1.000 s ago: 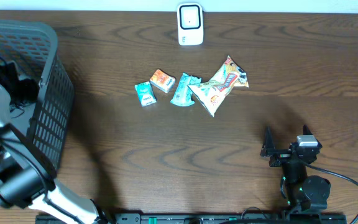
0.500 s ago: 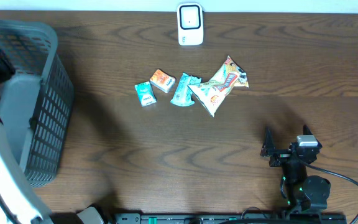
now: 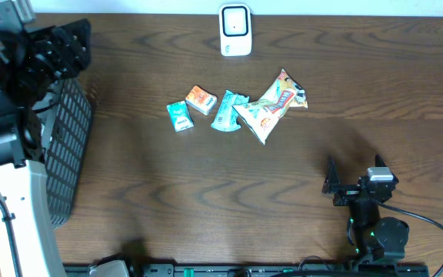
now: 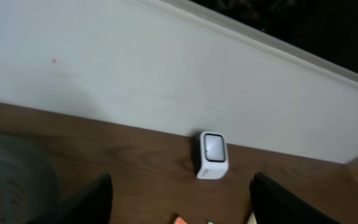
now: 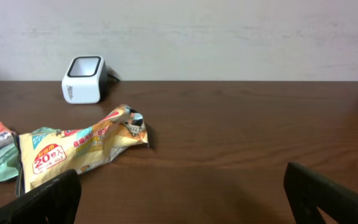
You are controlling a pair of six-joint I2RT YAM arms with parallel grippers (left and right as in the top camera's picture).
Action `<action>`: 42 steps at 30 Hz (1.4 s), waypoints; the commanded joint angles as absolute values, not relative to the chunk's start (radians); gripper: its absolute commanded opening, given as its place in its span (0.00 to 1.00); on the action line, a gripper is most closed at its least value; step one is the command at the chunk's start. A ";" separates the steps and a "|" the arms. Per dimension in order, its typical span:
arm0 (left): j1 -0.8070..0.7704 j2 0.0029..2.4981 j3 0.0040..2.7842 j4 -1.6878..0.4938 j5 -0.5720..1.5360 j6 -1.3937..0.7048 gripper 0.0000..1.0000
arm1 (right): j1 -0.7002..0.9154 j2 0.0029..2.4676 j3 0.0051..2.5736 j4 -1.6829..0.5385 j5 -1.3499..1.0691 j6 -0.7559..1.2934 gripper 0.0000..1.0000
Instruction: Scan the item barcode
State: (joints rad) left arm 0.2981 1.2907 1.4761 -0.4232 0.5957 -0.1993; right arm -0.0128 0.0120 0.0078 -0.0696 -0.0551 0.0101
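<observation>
The white barcode scanner (image 3: 235,31) stands at the table's far edge, also in the left wrist view (image 4: 213,155) and the right wrist view (image 5: 84,79). Several snack items lie mid-table: a green packet (image 3: 179,117), an orange packet (image 3: 201,99), a teal packet (image 3: 228,110) and a yellow snack bag (image 3: 271,106) (image 5: 79,146). My left gripper (image 3: 69,48) (image 4: 188,202) is raised at the far left, open and empty, facing the scanner. Near the front edge at the right, my right gripper (image 3: 354,168) (image 5: 188,202) stands wide open and empty, well short of the bag.
A grey mesh basket (image 3: 66,146) stands at the left edge, partly under the left arm; its rim (image 4: 11,180) shows in the left wrist view. A pale wall runs behind the table. A black cable (image 3: 429,223) loops from the right arm's base.
The left arm has risen out of the basket and swung toward the far edge, its gripper now turned toward the scanner. The right arm and the items have not moved.
</observation>
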 commanded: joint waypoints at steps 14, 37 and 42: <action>0.633 1.347 1.477 -0.539 0.156 -0.211 0.90 | -0.012 0.007 0.006 -0.072 -0.056 -0.001 0.99; 0.658 1.781 1.477 -0.628 0.200 -0.173 0.97 | -0.011 0.007 0.006 -0.072 -0.056 -0.001 0.99; 0.649 1.853 1.477 -0.590 0.275 -0.173 0.97 | -0.012 0.007 0.006 -0.072 -0.056 -0.001 0.99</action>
